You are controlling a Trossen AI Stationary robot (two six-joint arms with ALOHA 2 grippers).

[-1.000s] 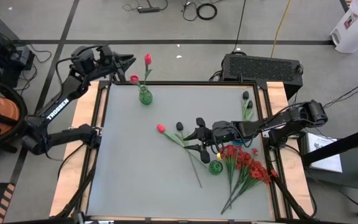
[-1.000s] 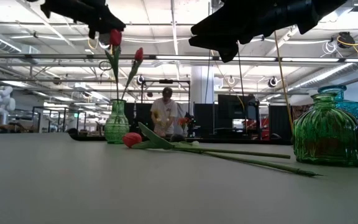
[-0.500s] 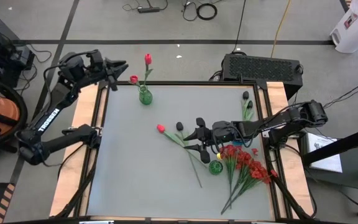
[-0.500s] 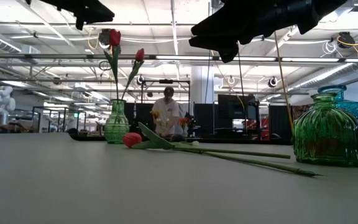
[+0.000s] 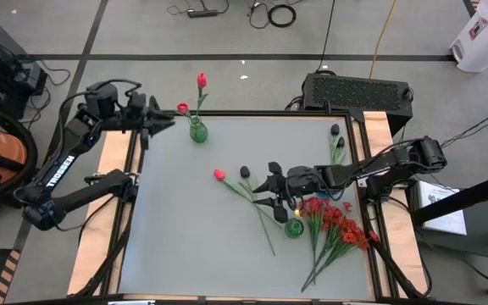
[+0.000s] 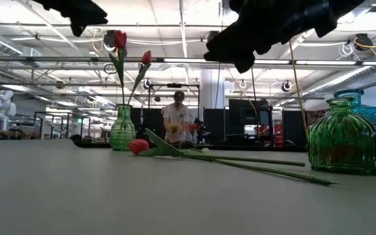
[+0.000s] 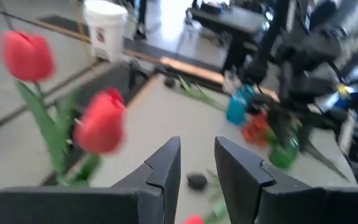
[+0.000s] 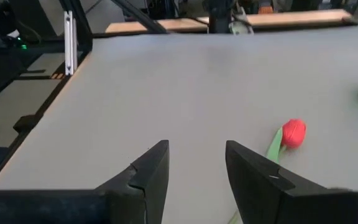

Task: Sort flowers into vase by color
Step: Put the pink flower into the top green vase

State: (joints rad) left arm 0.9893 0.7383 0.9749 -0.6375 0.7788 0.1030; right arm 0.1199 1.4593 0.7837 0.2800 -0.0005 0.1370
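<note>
Here, the left gripper (image 5: 166, 119) hangs above the table's far left edge, just beside the slender green glass vase (image 5: 197, 130) that holds two red-pink tulips (image 5: 201, 81) upright; its dark fingers (image 7: 166, 163) stand apart with nothing between them. The right gripper (image 5: 265, 183) hovers over the middle of the grey table (image 5: 185, 229), its fingers (image 8: 151, 163) likewise parted and empty, above a red-pink tulip with a long green stem (image 5: 219, 175) lying flat beside a black tulip bud (image 5: 245, 172). Near it stands a squat, ribbed green glass vase (image 6: 344, 138), with a bushy bunch of small red blossoms (image 5: 339, 222) lying just beside it toward the table's right edge. Two more black tulip buds (image 5: 335, 130) rest at the far right corner. In the room beyond, a person (image 6: 176, 122) stands in the distance.
</note>
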